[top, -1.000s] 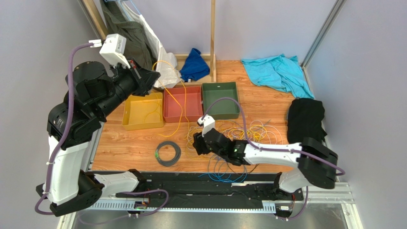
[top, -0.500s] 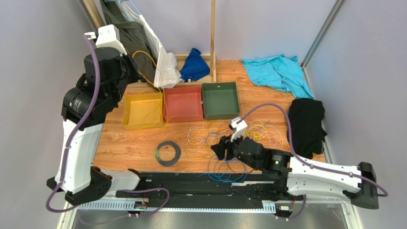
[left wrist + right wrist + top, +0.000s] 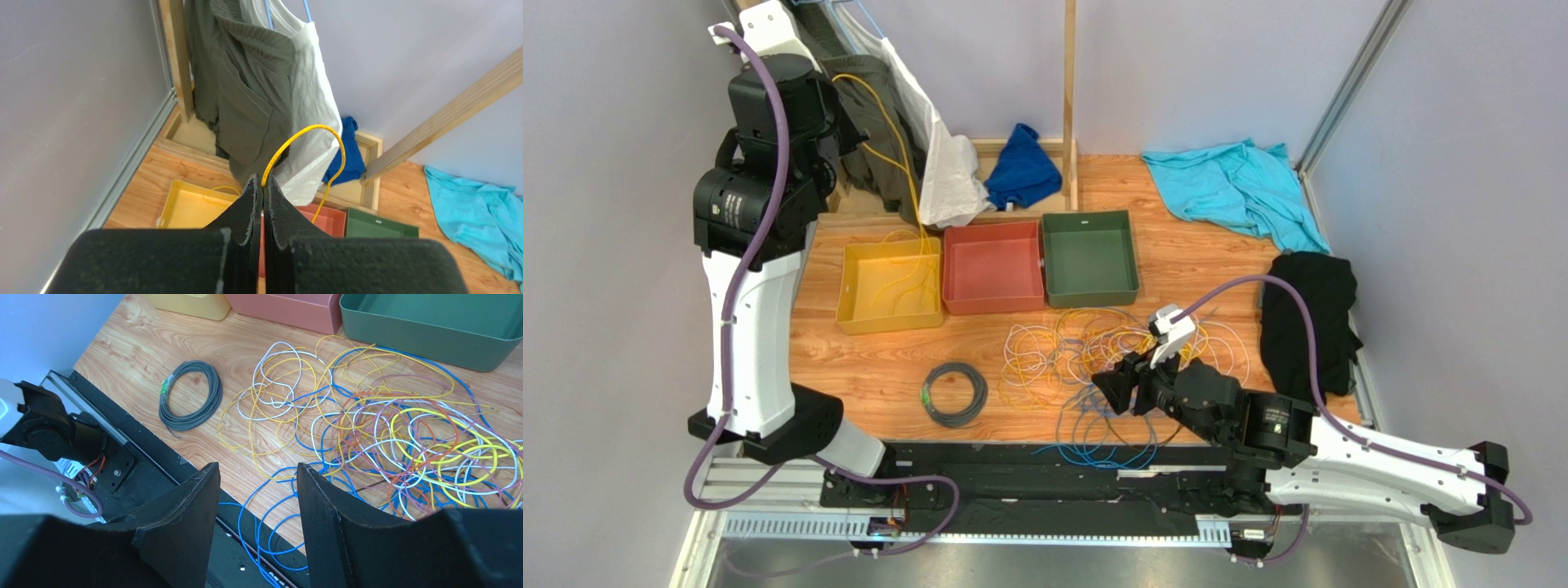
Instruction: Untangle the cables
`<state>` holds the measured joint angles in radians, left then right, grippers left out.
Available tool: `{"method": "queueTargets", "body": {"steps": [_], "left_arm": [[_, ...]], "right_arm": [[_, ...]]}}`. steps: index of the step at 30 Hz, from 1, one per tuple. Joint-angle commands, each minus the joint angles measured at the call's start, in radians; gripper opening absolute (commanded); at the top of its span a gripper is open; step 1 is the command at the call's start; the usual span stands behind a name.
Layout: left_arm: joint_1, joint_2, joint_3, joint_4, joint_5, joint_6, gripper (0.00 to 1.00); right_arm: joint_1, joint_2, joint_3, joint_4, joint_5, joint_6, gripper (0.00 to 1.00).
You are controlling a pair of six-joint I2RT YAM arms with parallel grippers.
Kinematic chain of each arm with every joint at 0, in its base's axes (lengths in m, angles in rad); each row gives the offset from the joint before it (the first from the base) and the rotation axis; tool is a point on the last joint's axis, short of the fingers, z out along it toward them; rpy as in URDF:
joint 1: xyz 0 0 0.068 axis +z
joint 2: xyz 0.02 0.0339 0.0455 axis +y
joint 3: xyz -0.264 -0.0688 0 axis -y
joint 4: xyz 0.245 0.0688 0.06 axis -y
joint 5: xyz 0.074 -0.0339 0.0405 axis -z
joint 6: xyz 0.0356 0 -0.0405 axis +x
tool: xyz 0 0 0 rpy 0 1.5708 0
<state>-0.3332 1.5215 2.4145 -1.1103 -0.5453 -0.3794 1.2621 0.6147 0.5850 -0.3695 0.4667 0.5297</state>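
One yellow cable [image 3: 314, 127] runs from yellow bin [image 3: 849, 297] into pinching left gripper [image 3: 263, 184]; right gripper [image 3: 258, 471] gapes, unladen.

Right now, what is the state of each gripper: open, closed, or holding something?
Left gripper: closed on a yellow cable.
Right gripper: open, holding nothing, above the tangled cables.

Right gripper [image 3: 258, 471]: black fingers parted, above the table's near edge.
Cables: tangled heap of thin yellow, blue, white and orange wires [image 3: 393, 429] on the wooden tabletop [image 3: 153, 349].
Coil: grey wound cable with green tag [image 3: 215, 395], apart, left of the heap.
Far edge: yellow plastic tray [image 3: 190, 303], red plastic tray [image 3: 288, 312], green plastic tray [image 3: 417, 352].
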Motion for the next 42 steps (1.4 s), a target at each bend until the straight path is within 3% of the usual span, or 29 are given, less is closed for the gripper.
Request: {"method": "queueTargets", "body": {"steps": [1,6,14,22,28,31,42], "left_arm": [[0.023,0.009,0.041,0.024,-0.033,0.027,0.0],[0.054,0.014,-0.027,0.049,-0.065,0.036,0.0],[0.189,-0.023,-0.372,0.185,0.045,-0.036,0.0],[0.232,-0.046,-0.639,0.302,0.097,-0.055,0.0],[0.276,0.049,-0.773,0.397,0.133,-0.058,0.0],[0.357,0.081,-0.839,0.45,0.188,-0.091,0.0],[0.401,-0.144,-0.749,0.55,0.271,-0.03,0.0]], "right_arm": [[0.006,0.017,-0.001,0.01,-0.007,-0.025,0.54],[0.005,0.031,0.006,0.009,-0.003,-0.04,0.54],[0.005,0.002,-0.007,0.0,0.001,-0.034,0.54],[0.003,0.006,-0.024,0.007,0.02,-0.031,0.54],[0.005,0.004,-0.031,0.0,0.019,-0.02,0.54],[0.005,-0.016,-0.037,-0.02,0.039,-0.022,0.54],[0.003,0.019,-0.051,0.026,0.053,-0.034,0.55]]}}
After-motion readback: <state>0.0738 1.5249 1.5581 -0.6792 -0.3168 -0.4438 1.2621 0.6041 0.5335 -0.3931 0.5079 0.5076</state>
